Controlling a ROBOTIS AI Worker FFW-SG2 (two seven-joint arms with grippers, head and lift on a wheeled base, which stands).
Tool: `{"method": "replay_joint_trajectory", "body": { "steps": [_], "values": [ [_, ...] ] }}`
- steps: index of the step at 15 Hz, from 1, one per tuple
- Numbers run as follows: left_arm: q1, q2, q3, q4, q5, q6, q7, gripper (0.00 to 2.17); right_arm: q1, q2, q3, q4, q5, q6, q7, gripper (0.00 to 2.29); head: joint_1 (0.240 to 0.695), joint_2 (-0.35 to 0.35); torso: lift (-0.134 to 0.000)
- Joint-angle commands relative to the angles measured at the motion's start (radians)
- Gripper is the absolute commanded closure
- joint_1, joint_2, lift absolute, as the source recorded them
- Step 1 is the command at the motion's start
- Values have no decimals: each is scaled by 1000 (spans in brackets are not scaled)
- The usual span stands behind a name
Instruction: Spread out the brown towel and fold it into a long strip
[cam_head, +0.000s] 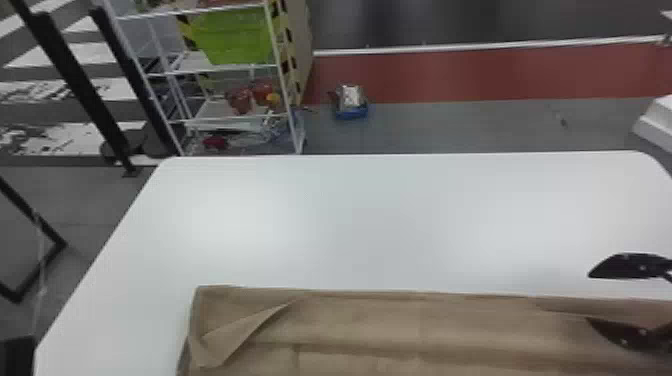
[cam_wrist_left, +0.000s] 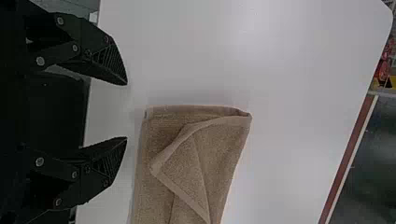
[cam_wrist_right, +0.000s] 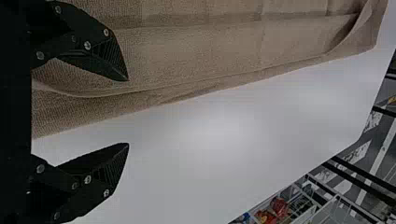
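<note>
Brown towel (cam_head: 400, 325): lying lengthwise along the near side of smooth white counter (cam_head: 350, 215), cut off at bottom and right of head view. Going left to right: beyond the counter, white wire rack (cam_head: 225, 68) with glossy green bin (cam_head: 232, 35), lower-shelf contents too small to make out. Left tool (cam_wrist_left: 127, 111): fingers spread apart, ridged inside, near towel's left end. At that end, triangular flap turned back, hiding the layer beneath; looped pile, flat woven hem. Long creases and a loose layer toward the right. Right tool (cam_head: 589, 298): open, rear cut off at right edge, one tapered black finger over towel, other past its far edge over counter. Can't tell if touching cloth.
</note>
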Motion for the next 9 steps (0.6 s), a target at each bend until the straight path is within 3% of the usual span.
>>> {"method": "replay_joint_trajectory", "body": {
  "steps": [1, 9],
  "values": [
    [-1, -3, -9, 5, -10, -1, 1, 559, -44, -9, 24, 64, 3, 38, 5, 559, 695, 146, -123],
    [-14, -3, -16, 11, -36, -1, 7, 559, -90, -35, 93, 145, -39, 108, 5, 620, 695, 145, -123]
  ]
}}
